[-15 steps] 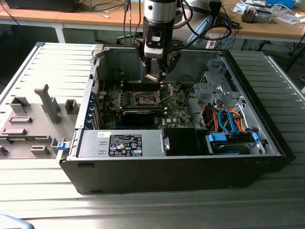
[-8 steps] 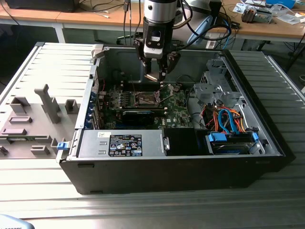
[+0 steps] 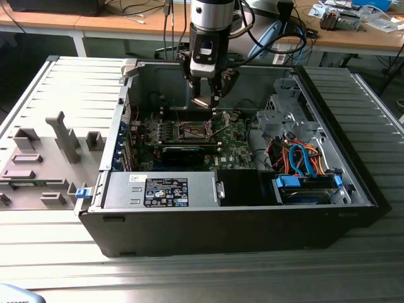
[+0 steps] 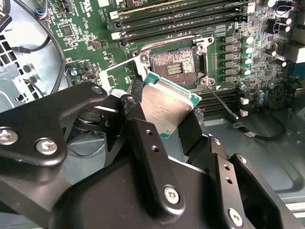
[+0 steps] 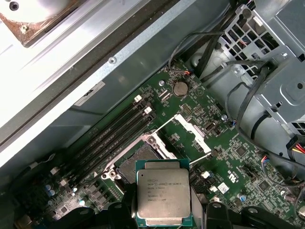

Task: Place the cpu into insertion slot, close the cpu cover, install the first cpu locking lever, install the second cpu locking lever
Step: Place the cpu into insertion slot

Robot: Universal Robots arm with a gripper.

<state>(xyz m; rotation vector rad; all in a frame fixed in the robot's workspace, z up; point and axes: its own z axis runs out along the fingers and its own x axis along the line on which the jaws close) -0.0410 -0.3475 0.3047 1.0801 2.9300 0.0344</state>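
Note:
My gripper [image 3: 206, 100] hangs inside the open computer case, shut on the cpu [image 3: 201, 101] by two opposite edges. In both wrist views the cpu [image 4: 167, 102] [image 5: 163, 196] shows its dull silver top and green rim between the black fingers [image 4: 143, 138]. It is tilted and held above the board, apart from the insertion slot [image 4: 173, 67] [image 5: 136, 163], which lies bare just under and ahead of it. The cpu cover [image 5: 191, 131] stands swung open beside the slot. A thin locking lever [image 4: 223, 103] sticks up from the slot's corner.
The green board [image 3: 235, 136] lies on the case floor, with memory slots [image 4: 181, 12] along both sides of the socket. A long black expansion card [image 3: 183, 153] and a labelled power-supply box [image 3: 165, 191] sit nearer the exterior camera. Drive cage [image 3: 287, 117] and cables [image 3: 303, 161] fill the exterior view's right.

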